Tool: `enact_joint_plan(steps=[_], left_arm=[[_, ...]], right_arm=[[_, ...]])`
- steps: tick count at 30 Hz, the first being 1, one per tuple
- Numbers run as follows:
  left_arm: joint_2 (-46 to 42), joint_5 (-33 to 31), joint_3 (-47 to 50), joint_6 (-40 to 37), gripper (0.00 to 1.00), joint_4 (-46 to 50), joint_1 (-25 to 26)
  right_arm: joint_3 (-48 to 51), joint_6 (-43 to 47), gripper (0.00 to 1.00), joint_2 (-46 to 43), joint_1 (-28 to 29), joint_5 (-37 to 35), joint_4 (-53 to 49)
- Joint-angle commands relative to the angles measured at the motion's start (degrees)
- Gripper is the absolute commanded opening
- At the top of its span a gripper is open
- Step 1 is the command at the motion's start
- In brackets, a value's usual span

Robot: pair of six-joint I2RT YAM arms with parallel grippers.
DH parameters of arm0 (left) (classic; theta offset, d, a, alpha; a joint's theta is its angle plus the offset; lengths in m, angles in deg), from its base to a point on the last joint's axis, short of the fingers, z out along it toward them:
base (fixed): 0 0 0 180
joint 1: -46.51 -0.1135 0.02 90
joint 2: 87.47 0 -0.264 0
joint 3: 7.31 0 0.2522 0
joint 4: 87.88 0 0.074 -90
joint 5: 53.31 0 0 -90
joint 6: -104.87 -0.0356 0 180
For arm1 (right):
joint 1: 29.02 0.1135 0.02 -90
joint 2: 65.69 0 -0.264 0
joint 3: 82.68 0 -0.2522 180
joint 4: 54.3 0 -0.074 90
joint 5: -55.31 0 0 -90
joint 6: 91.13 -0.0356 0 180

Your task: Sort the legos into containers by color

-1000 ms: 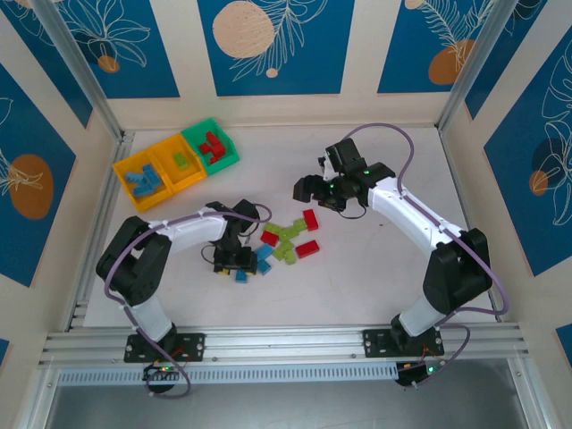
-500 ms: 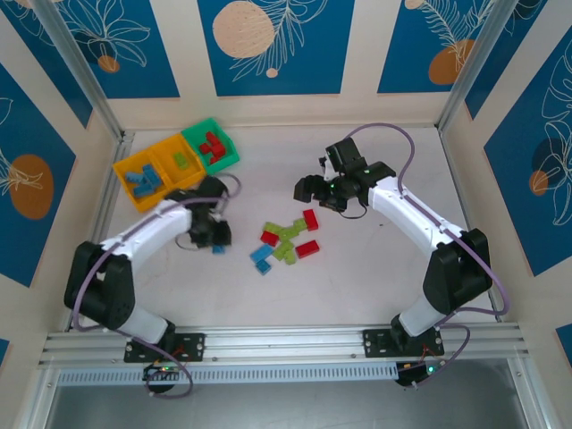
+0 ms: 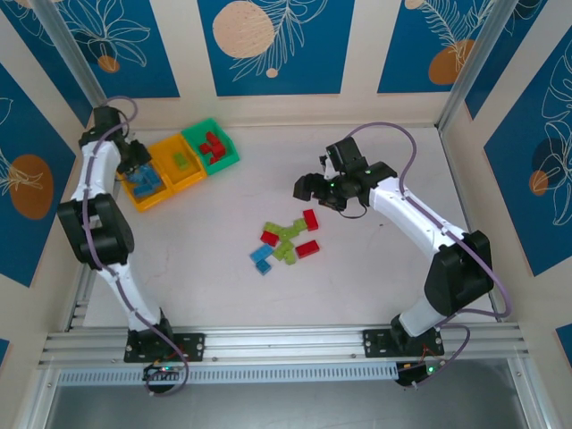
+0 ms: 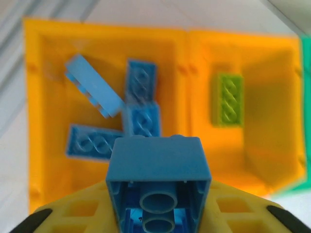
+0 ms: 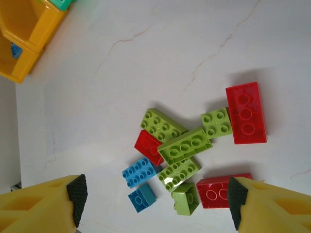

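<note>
A blue brick (image 4: 158, 165) is clamped by the left gripper (image 3: 134, 161) over an orange-yellow bin (image 4: 34, 121). The right gripper (image 5: 156, 200) is held apart

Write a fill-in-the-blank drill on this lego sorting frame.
1. The brick in the left gripper, above the leftmost bin, is ___.
2. The bricks in the green bin are ___.
3. The single brick in the middle bin is ___.
4. The right gripper hangs above the loose pile with its jaws ___.
Missing: blue; red; lime green; open.
</note>
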Motion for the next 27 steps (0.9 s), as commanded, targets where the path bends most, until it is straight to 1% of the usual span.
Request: enact_joint_plan(steps=[1,3,5,7,10,13,15,16,18,21,23,25,27], left_arm=[[5.2,2.7,-9.4,0.9,0.45,5.3,-2.2],[7.3,2.8,-13.4,-0.1,0.56,7.6,-2.5],[6.8,3.2,-13.9,-0.4,0.61,8.0,-2.6],[4.6,4.5,-11.9,-0.2,0.61,7.2,-2.5],[-0.8,8.1,-6.6,0.3,0.60,5.2,-1.7],[-7.8,11.7,-0.4,-0.3,0.60,3.6,1.1],[-13.5,14.1,4.8,-1.5,0.60,2.2,4.9],[-15.7,14.6,6.9,-2.3,0.60,2.0,6.8],[-21.1,14.2,11.2,-5.0,0.60,2.0,12.2],[-27.7,9.6,18.6,-8.5,0.60,1.5,20.3],[-31.4,6.8,23.3,-10.2,0.60,0.9,24.3],[-34.8,5.3,27.5,-11.4,0.60,0.1,27.3],[-38.1,5.1,31.2,-11.9,0.60,-1.0,29.2]], right_arm=[[-0.4,-0.4,0.79,-1.9,0.2,-0.2,0.7],[-0.5,-0.4,0.79,-1.5,0.1,-0.3,0.4],[-0.7,-0.9,0.79,-1.2,0.1,-0.9,-0.2],[-0.4,-1.2,0.79,-1.0,0.0,-1.3,-0.3],[0.1,-1.7,0.79,-0.5,-0.2,-1.2,-0.1],[0.5,-2.0,0.79,0.7,-0.4,-2.5,-0.1],[0.5,-1.3,0.79,2.0,-0.5,-4.5,-0.7],[0.4,-0.7,0.79,2.7,-0.4,-5.5,-1.1],[0.1,1.5,0.78,4.8,-0.6,-8.1,-1.5],[-1.1,4.6,0.78,9.3,-0.8,-11.7,-1.7],[-2.6,5.8,0.74,12.8,-0.9,-13.2,-2.4],[-3.6,5.8,0.73,16.2,-1.0,-14.5,-2.5],[-4.8,5.9,0.71,19.1,-1.1,-13.4,-2.2]])
